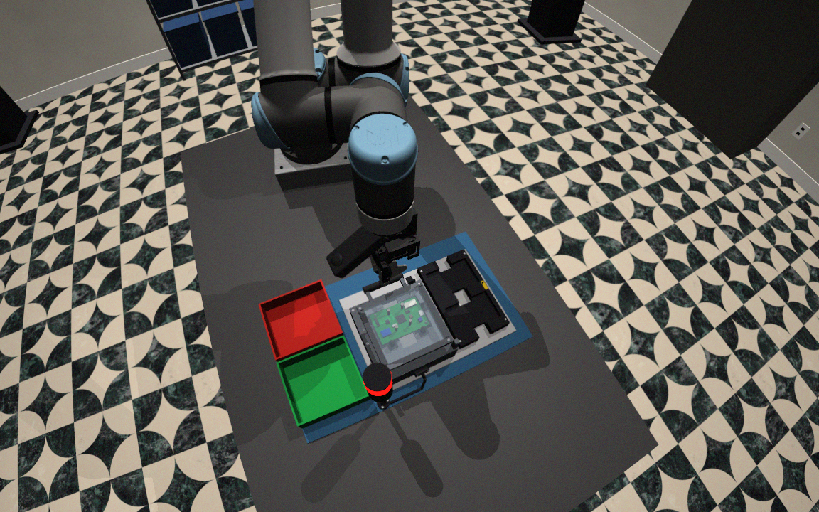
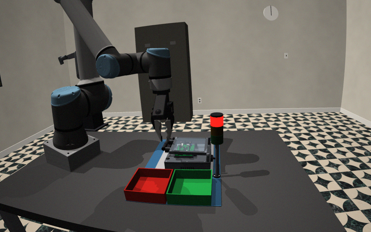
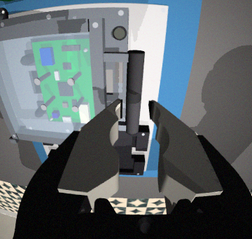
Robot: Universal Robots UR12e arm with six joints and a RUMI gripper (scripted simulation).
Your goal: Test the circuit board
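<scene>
While the signal light (image 2: 216, 120) is glowing red on its post beside the tester (image 2: 187, 162), you are looking at the circuit board (image 1: 403, 323) lying flat inside that tester, component side up, under the clear lid (image 1: 433, 337), which is sitting down over it. Your tool (image 3: 134, 107) is hanging over the tester's edge on the arm's side, pointing down, with its jaws standing narrowly parted and gripping nothing. Through the wrist view you are seeing the two fingers straddling a dark upright bar (image 3: 134, 92) without touching it, and below that bar a small black block is showing at the tester's rim; whether that block is the latch tab you cannot tell from here. From the exterior view the fingertips are sitting low, just beside the lid's corner, though contact is not clear. Next to the tester, on the side away from the bins, the black tray (image 1: 463, 299) is lying on the blue mat (image 1: 514, 331). On the opposite side, the red bin (image 1: 301, 316) and the green bin (image 1: 322, 380) are standing side by side, touching each other, with the green one nearer the signal light. Everything is resting on the dark counter (image 1: 240, 210), and the arm's base (image 2: 71, 157) is standing well apart from the mat.
</scene>
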